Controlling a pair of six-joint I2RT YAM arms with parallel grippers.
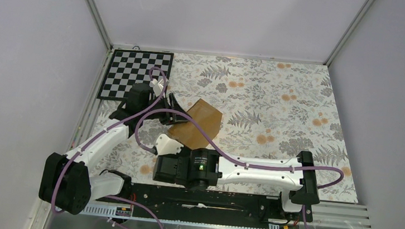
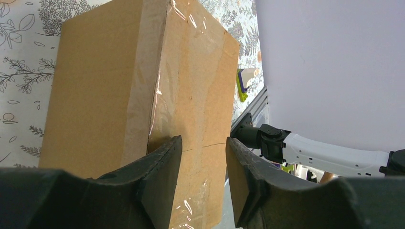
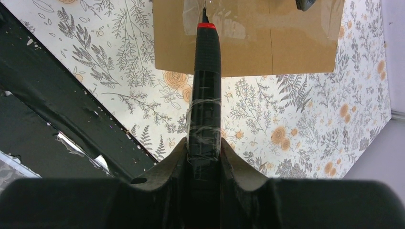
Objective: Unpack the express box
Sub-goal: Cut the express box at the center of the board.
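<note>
On my feed both arms wear the same livery: the left arm [image 1: 102, 138] and the right arm [image 1: 264, 175] have glossy white link shells set between chunky matte-black joint housings. A purple cable [image 1: 139, 124] runs along each one, strapped to the white links with small ties. I see a tiny green light [image 1: 202, 168] glowing on the right arm's black wrist block, just under some small white lettering. The left gripper [image 2: 203, 143] and right gripper [image 3: 204, 140] have tapering black fingers [image 2: 160, 162], dull, with paler, scuffed inner faces.
</note>
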